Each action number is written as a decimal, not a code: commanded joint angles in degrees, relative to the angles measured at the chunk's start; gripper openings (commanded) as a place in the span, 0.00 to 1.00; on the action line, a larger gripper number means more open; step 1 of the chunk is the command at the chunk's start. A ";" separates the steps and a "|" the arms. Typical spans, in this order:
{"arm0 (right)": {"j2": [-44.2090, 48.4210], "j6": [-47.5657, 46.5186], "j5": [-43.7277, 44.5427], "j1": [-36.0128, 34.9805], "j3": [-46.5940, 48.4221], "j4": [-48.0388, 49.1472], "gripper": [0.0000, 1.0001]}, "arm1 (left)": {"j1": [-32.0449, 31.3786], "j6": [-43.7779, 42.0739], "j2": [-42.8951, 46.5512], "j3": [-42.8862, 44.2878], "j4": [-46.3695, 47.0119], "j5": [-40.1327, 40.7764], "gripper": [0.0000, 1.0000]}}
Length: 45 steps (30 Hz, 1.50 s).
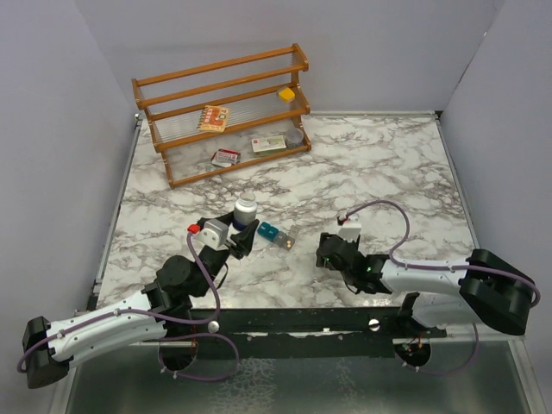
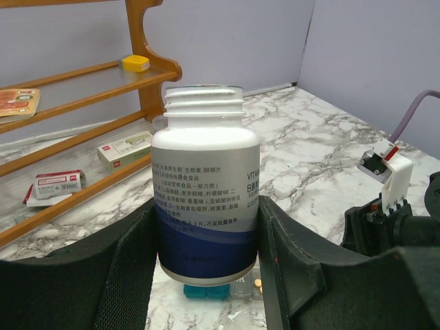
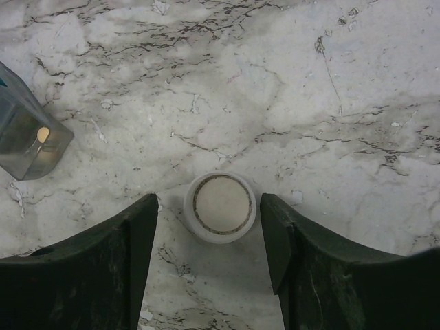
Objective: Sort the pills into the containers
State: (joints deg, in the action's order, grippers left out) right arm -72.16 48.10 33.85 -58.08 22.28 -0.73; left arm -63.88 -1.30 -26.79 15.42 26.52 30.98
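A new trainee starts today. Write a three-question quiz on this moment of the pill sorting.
1. True or false: the bottle between the left fingers is closed.
2. Where does the cap lie? A) on the table, between the right fingers B) on the wooden rack C) on the bottle
3. Which two colours do the containers show?
Key: 1 false; 2 A; 3 teal and grey.

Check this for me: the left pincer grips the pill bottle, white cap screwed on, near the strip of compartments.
Wrong on the cap: the left wrist view shows the pill bottle in the left pincer with bare threads, uncapped. The white cap lies on the marble table between the fingers of the right pincer. The strip of compartments is indeed close by.
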 commanded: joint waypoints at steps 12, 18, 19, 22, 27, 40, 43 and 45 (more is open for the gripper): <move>-11.41 12.09 2.99 -4.04 6.07 -17.63 0.45 | -0.14 -1.46 1.81 0.31 2.68 2.27 0.00; -10.51 13.43 2.60 -4.09 5.69 -18.47 0.34 | -0.13 -1.90 2.38 0.55 2.75 2.59 0.01; -10.05 13.28 2.36 -4.14 5.60 -18.43 0.33 | -0.12 -1.95 2.34 0.61 2.75 2.59 0.01; -7.66 12.64 1.84 -4.13 5.31 -17.79 0.32 | -0.10 -1.95 1.76 0.88 2.83 2.55 0.01; -0.25 8.15 0.29 -4.18 3.87 -11.46 0.36 | -0.16 -1.71 0.41 0.93 3.17 2.37 0.01; 13.36 -5.19 -5.06 -4.14 1.83 9.38 0.46 | -0.16 -1.38 0.80 -0.22 3.27 1.45 0.01; 12.60 -7.32 -7.01 -4.08 4.60 9.70 0.46 | -0.20 -1.51 0.89 -0.95 3.32 0.57 0.01; 11.42 -8.77 -8.21 -4.07 6.61 9.79 0.46 | -0.19 -1.51 0.99 -1.44 3.65 -0.23 0.01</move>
State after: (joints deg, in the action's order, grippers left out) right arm -59.53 44.29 29.85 -61.82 25.10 4.51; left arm -63.88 -2.52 -26.55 15.31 27.86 32.42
